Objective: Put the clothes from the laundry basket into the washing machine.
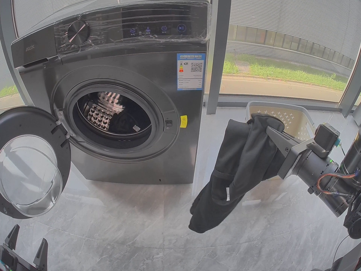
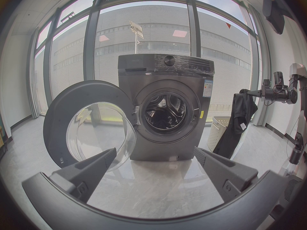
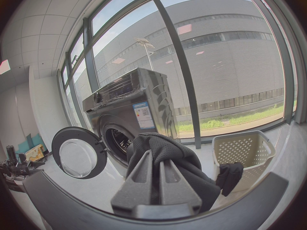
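Observation:
A dark grey washing machine [image 1: 124, 95] stands at the left with its round door [image 1: 30, 162] swung fully open and the drum [image 1: 113, 117] exposed. My right gripper [image 1: 271, 131] is shut on a black garment [image 1: 240, 162], which hangs in the air in front of the beige laundry basket [image 1: 289, 119], to the right of the machine. The right wrist view shows the fingers [image 3: 145, 176] pinching the black garment [image 3: 169, 154], with another dark cloth [image 3: 228, 176] draped over the basket [image 3: 246, 154] rim. My left gripper [image 1: 26, 245] sits low at the left, open and empty.
A grey marble floor [image 1: 131, 223] spreads before the machine. Window frames and a pillar [image 1: 220, 46] stand behind the machine and basket. The open door juts out over the floor at the left.

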Available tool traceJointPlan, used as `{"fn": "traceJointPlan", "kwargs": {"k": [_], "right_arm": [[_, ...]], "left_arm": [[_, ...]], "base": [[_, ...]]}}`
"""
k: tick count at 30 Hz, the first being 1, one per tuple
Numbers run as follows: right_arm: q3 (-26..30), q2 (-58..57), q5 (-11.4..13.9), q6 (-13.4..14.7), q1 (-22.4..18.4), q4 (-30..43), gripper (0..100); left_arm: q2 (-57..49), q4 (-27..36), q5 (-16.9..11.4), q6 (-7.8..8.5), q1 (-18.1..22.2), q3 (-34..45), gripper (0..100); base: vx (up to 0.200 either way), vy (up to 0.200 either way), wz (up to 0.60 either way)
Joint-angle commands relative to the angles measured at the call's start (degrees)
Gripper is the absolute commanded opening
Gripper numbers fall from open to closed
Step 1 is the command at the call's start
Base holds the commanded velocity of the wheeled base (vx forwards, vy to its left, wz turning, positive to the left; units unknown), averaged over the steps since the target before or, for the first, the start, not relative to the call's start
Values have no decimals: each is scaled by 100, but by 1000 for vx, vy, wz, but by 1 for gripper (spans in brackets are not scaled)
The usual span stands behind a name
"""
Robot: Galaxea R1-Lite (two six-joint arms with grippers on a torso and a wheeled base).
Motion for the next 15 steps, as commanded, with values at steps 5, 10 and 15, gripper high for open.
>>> {"fn": "traceJointPlan", "kwargs": {"k": [5,10,15], "right_arm": [[10,33,6,2,-23,-4,0],[27,68,6,10,-50,-4,0],[27,68,6,19,-50,-4,0]], "left_arm": [[-96,-2,2,1,1,84,100],[-96,-2,2,1,1,84,100],[-96,6,2,1,1,84,100]], "base": [[-80,0,0],[-160,0,0],[0,0,0]]}}
